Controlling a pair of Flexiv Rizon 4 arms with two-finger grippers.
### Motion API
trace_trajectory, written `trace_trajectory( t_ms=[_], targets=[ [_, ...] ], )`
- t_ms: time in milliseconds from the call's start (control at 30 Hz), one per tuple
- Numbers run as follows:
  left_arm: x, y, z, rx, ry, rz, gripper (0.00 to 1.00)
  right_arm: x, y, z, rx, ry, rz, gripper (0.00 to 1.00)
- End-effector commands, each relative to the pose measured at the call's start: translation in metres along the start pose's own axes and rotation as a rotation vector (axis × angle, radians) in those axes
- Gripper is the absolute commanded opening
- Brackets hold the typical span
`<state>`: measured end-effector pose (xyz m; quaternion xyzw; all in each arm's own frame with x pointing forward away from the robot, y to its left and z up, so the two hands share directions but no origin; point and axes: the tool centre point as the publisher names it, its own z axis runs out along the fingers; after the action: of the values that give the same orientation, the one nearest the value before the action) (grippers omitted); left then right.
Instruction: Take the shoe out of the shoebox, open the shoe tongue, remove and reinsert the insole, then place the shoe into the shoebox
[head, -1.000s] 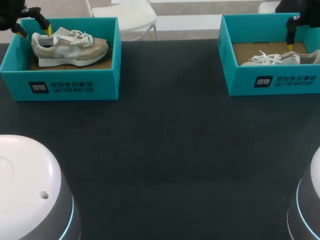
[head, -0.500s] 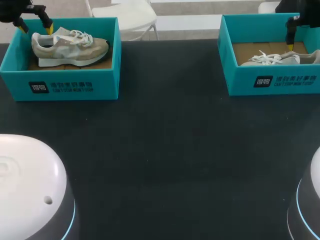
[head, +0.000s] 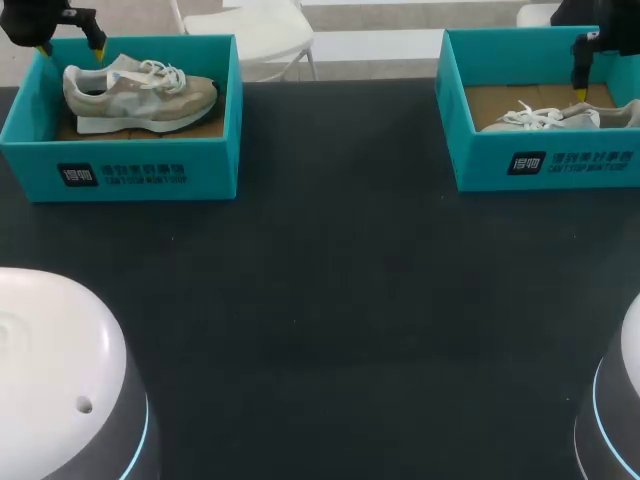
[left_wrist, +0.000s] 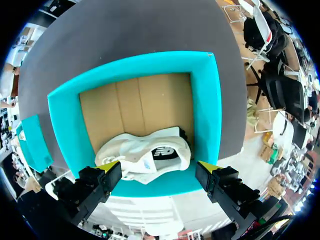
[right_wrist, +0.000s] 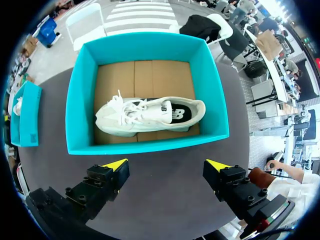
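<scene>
Two teal shoeboxes stand at the table's far side. The left shoebox (head: 140, 172) holds a beige shoe (head: 140, 92) standing on its sole, also seen as the beige shoe (left_wrist: 145, 157) in the left wrist view. My left gripper (head: 72, 50) hangs open above its heel end, the shoe below and between the spread fingers (left_wrist: 107, 166), not touching. The right shoebox (head: 545, 160) holds a white shoe (head: 545, 117), the same white shoe (right_wrist: 150, 116) in the right wrist view. My right gripper (right_wrist: 166, 164) is open and empty, high over that box.
Dark table (head: 330, 300) stretches between and in front of the boxes. Each box has a brown cardboard floor (right_wrist: 150, 80). The other box shows off to one side in each wrist view: the right shoebox (left_wrist: 32, 142) and the left shoebox (right_wrist: 22, 120).
My left gripper has drifted back over the shoe's heel, still open. The right arm and both shoes have not moved.
</scene>
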<state>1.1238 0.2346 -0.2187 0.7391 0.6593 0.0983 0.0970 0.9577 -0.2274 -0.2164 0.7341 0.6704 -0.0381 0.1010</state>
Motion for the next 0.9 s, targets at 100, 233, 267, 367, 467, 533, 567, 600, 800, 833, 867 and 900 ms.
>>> trace_trajectory(
  t_ms=[100,233,267,367,467,533,567,600,800,833,867,900],
  targets=[
    [0.018,0.031,0.023,0.021,0.022,-0.062,1.0,0.0,-0.001,0.0,-0.002,0.001,0.001,1.0],
    [0.026,0.036,0.035,0.03,0.053,-0.096,1.0,0.0,-0.001,0.0,-0.002,0.001,0.001,1.0],
    [0.028,0.037,0.038,0.035,0.055,-0.096,0.97,0.0,-0.001,0.0,-0.002,0.001,0.001,1.0],
    [0.032,0.037,0.046,0.044,0.069,-0.104,0.91,0.0,-0.001,0.0,-0.002,0.001,0.001,1.0],
    [0.038,0.038,0.054,0.063,0.08,-0.113,0.78,0.0,-0.001,0.0,-0.002,0.001,0.001,1.0],
    [0.042,0.038,0.06,0.079,0.078,-0.122,0.75,0.0,-0.001,0.0,-0.002,0.001,0.001,1.0],
    [0.045,0.038,0.062,0.087,0.073,-0.117,0.72,0.0,-0.001,0.0,-0.002,0.001,0.001,1.0],
    [0.047,0.038,0.065,0.095,0.069,-0.122,0.68,0.0,-0.001,0.0,-0.002,0.001,0.001,1.0],
    [0.059,0.036,0.078,0.127,0.048,-0.103,0.53,0.0,-0.001,0.0,-0.002,0.001,0.001,1.0],
    [0.06,0.036,0.081,0.134,0.052,-0.101,0.53,0.0,-0.001,0.0,-0.002,0.001,0.001,1.0],
    [0.062,0.036,0.084,0.137,0.055,-0.102,0.55,0.0,-0.001,0.0,-0.002,0.001,0.001,1.0],
    [0.063,0.036,0.086,0.147,0.052,-0.099,0.55,0.0,-0.001,0.0,-0.002,0.001,0.001,1.0]
  ],
)
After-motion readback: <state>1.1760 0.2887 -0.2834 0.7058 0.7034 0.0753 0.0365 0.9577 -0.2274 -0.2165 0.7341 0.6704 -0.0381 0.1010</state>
